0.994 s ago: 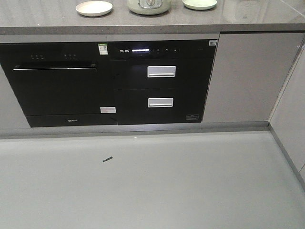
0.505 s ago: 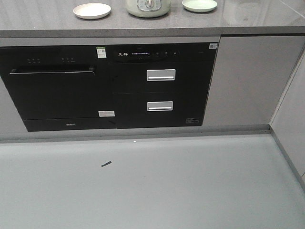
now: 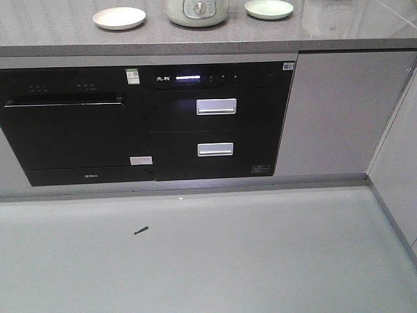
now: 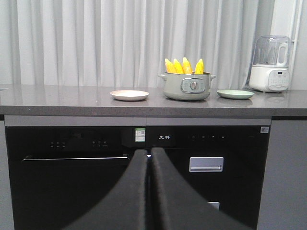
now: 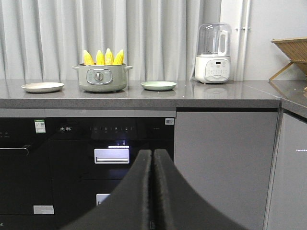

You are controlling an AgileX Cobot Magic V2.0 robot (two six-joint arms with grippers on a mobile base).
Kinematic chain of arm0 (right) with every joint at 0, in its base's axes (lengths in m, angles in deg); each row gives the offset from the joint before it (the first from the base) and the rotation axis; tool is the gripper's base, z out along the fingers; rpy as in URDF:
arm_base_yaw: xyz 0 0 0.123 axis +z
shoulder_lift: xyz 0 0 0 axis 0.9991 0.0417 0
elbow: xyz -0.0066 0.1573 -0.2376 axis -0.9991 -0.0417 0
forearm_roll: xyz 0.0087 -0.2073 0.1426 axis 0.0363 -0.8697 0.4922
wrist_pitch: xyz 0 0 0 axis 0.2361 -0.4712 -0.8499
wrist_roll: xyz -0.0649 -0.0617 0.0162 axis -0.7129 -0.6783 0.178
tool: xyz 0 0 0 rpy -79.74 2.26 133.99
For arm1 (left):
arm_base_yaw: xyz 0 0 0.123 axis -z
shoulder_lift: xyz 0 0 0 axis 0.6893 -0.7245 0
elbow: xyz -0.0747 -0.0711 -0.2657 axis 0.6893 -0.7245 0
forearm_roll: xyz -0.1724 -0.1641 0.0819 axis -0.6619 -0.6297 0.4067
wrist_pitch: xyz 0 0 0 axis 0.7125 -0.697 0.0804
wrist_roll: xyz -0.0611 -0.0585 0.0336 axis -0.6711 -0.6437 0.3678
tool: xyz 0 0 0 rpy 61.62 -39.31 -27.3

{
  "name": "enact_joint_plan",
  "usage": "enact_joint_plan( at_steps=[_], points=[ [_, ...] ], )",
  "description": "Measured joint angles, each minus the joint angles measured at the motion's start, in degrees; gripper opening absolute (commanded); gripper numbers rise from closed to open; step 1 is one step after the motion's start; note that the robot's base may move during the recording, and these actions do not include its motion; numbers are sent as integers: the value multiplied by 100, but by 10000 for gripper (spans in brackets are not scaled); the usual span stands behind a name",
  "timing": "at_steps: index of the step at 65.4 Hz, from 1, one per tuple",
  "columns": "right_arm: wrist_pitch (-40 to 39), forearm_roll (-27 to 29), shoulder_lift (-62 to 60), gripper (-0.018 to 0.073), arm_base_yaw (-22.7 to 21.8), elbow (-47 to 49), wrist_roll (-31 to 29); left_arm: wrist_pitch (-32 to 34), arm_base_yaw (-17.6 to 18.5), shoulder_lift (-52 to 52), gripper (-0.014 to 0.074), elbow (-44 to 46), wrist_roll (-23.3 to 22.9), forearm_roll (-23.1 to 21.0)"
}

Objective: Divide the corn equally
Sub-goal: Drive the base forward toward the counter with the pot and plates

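Pale curtains (image 4: 72, 43) are hanging behind a grey counter (image 4: 57, 103), where the corn (image 4: 183, 66) is standing tips-up, all four cobs together, in a pot (image 4: 187, 87) sitting between a cream plate (image 4: 129, 95) and a green plate (image 4: 235, 94). The left gripper (image 4: 149, 160) is pointing level at the black appliance fronts (image 4: 72, 191) below the counter edge, well apart from the pot, its fingers (image 4: 129, 196) pressing together on nothing. The right gripper (image 5: 152, 155) is posing the same way, level and low, fingers closed flat against each other and empty, aiming right of the pot.
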Motion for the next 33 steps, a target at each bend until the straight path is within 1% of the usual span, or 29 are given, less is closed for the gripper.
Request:
enact_joint_plan(
  at_steps=[33],
  points=[
    [0,0,0,-10,0,0,0,0,0,0,-6,0,0,0]
  ],
)
